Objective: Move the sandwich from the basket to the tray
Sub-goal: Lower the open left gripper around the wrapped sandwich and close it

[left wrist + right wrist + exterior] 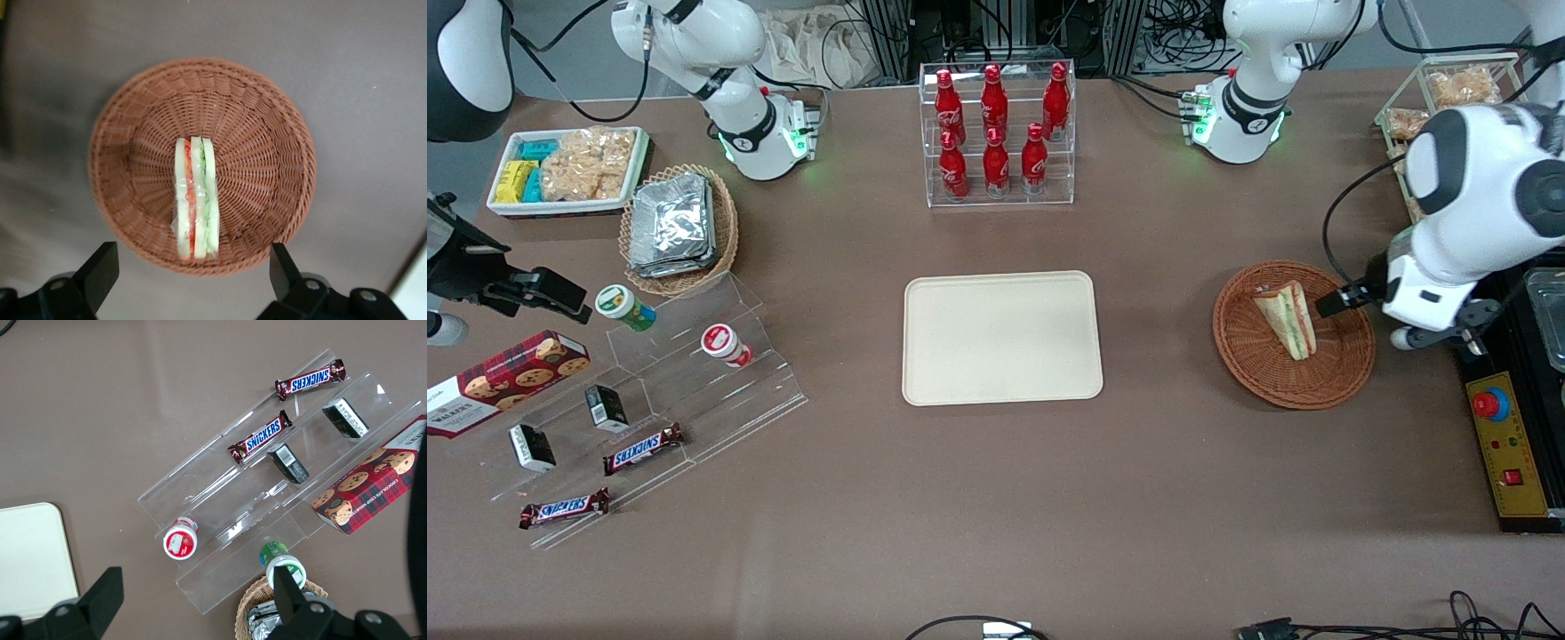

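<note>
One sandwich [1288, 318], a wrapped wedge of white bread with green and red-orange layers, lies alone in the reddish-brown wicker basket [1343, 378], standing on its cut edge with the layers facing up. The left arm's gripper [190, 277] hangs above the basket, over the rim toward the working arm's end of the table, touching nothing; its two dark fingers [100, 267] are spread wide apart, wider than the sandwich is thick. The single cream tray [1001, 338] sits well apart from the basket at the middle of the table, with nothing on it.

Farther from the front camera than the tray stands one clear rack [998, 197] holding six red cola bottles [996, 164] in two rows of three. Toward the parked arm's end lie a clear stepped stand [720, 391] with two Snickers bars [643, 449], two small black boxes [607, 407] and two round cups [725, 344], one green-banded and one red. Beside it rests one box of Walkers cookies [503, 380]. A lighter wicker basket of foil packets [671, 224] and one white bin of snacks [569, 169] sit farther from the front camera.
</note>
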### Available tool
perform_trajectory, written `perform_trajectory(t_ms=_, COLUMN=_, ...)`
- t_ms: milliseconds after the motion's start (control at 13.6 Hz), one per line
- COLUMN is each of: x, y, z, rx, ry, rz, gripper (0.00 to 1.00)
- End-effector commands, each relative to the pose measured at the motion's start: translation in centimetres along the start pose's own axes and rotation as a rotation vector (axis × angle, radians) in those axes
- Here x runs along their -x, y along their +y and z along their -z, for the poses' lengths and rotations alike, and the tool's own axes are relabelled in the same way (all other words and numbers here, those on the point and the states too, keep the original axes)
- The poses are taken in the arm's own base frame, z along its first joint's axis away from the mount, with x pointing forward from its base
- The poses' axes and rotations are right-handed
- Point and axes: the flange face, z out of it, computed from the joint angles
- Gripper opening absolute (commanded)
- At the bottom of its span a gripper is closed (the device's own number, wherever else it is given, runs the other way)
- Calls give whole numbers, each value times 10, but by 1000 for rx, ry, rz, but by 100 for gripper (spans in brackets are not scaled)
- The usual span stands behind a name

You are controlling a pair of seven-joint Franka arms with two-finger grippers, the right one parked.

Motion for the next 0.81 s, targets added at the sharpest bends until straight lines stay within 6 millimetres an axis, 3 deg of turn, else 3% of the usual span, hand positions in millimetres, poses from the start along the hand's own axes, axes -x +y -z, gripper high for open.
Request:
perform_trajectory(t_ms=0, x=23, y=-7, z=-42, rx=24, ry=43, rz=24, gripper=100)
perform_trajectory(t_ms=443, x=38, y=-8, z=-138, rx=50, ry=91, rz=43, gripper=100)
perform_trajectory(t_ms=738, x=39, y=-7, z=-160, rx=38, ry=68, rz=36, gripper=97)
